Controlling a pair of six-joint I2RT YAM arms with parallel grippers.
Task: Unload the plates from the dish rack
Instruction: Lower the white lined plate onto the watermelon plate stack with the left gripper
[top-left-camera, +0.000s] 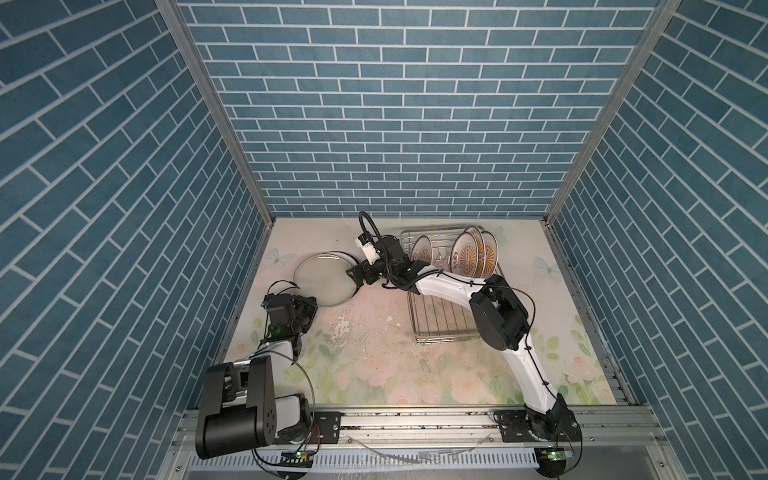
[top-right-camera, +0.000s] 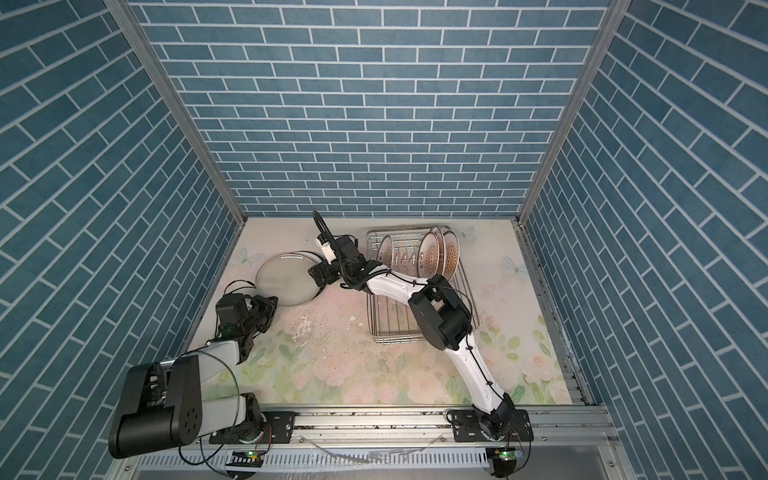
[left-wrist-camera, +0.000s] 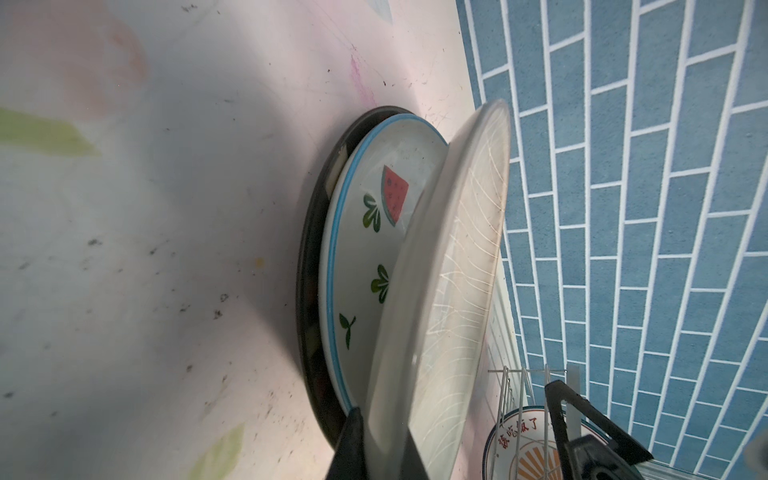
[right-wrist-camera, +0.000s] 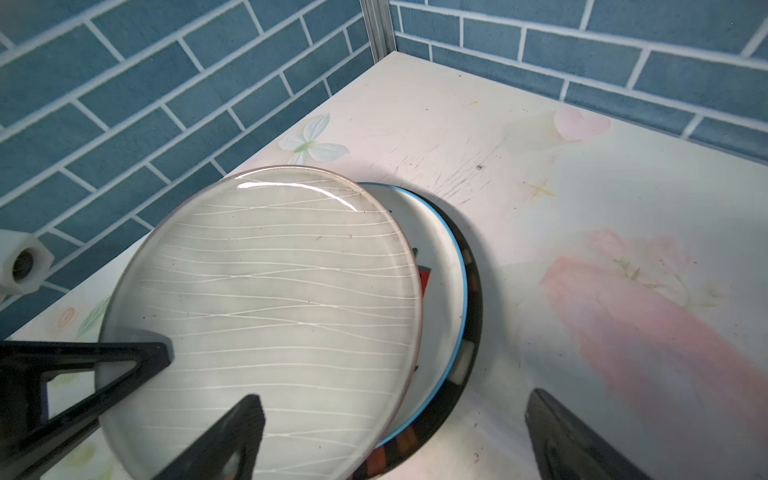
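A grey plate with white lines hangs tilted over a watermelon plate. That one lies on a dark-rimmed plate on the table. My left gripper is shut on the grey plate's rim. My right gripper is open at the opposite edge, with one finger over the grey plate and the other beside the stack. The dish rack holds four upright sunburst plates.
Blue brick walls close in the back and both sides, and the plate stack sits near the back left corner. My right arm stretches over the rack's front half. The floral table is scuffed in the middle.
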